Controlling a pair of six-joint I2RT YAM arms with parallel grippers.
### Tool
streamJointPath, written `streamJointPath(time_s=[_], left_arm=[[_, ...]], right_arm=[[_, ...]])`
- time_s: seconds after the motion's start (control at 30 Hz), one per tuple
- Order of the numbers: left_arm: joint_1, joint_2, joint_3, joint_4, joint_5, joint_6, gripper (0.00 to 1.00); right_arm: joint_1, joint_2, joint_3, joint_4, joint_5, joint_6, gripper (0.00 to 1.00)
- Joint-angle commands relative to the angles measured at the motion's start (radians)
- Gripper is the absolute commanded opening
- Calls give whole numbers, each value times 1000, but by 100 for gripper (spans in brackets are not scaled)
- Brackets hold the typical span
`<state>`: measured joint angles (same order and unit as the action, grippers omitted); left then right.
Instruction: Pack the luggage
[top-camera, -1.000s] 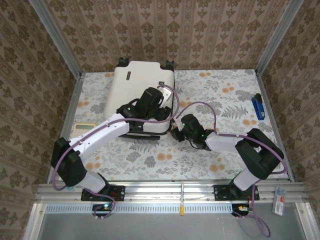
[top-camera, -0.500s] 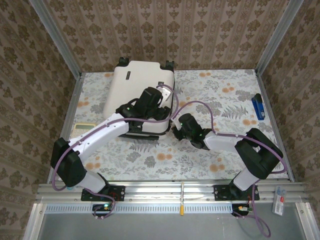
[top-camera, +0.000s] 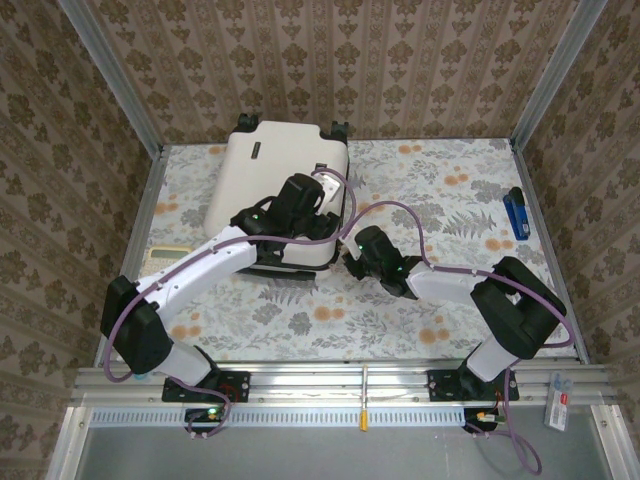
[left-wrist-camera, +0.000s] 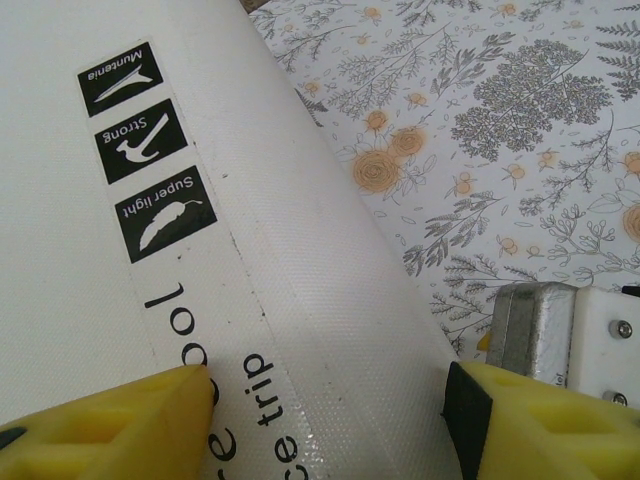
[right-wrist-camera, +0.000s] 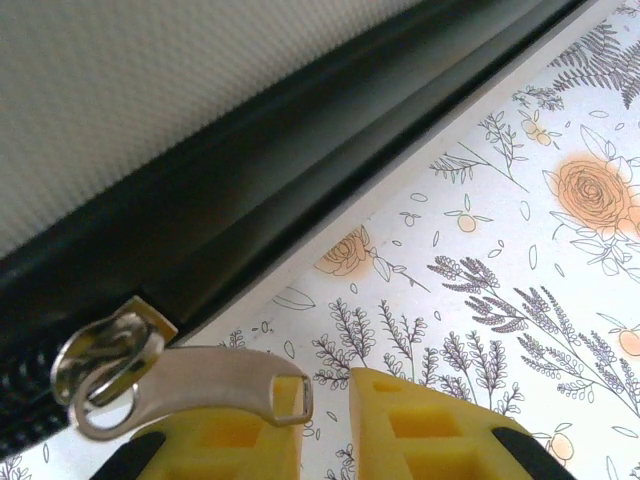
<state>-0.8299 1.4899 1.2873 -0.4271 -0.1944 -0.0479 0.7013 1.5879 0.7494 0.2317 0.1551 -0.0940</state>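
Note:
The luggage (top-camera: 270, 160) lies flat and closed at the back left of the table, cream shell up, with its black zipper seam (right-wrist-camera: 250, 200) along the side. My left gripper (top-camera: 305, 222) rests on the shell's near right part. In the left wrist view it (left-wrist-camera: 328, 395) stands open, and the printed shell (left-wrist-camera: 300, 330) spans the gap between its yellow fingers. My right gripper (top-camera: 350, 258) is at the luggage's near right corner. Its jaws (right-wrist-camera: 328, 400) stand a narrow gap apart, tablecloth showing between them. The silver zipper pull (right-wrist-camera: 190, 390) lies across the left finger (right-wrist-camera: 230, 440).
A blue object (top-camera: 515, 213) lies near the table's right edge. A pale yellow-green flat item (top-camera: 168, 257) sits by the left edge. Patterned walls and metal posts enclose the table. Open floral tablecloth (top-camera: 450, 190) stretches right of the luggage.
My right gripper has crept slightly left, closer to the luggage's corner. The left arm and the luggage have shifted slightly left.

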Motion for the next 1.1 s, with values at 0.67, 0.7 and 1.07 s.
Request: streamJointPath(time_s=[0.67,0.7,1.07], left_arm=[[2,40,-62,-152,70,-30,64],[3,38,-62,-151,70,-32,64],[11,36,-90,-132,71,-58,64]], right_arm=[[33,-48,90,-20,-78,-62,0],[33,-47,88,-19,-82,-62,0],[33,-81,62,-15,-214,-61,0]])
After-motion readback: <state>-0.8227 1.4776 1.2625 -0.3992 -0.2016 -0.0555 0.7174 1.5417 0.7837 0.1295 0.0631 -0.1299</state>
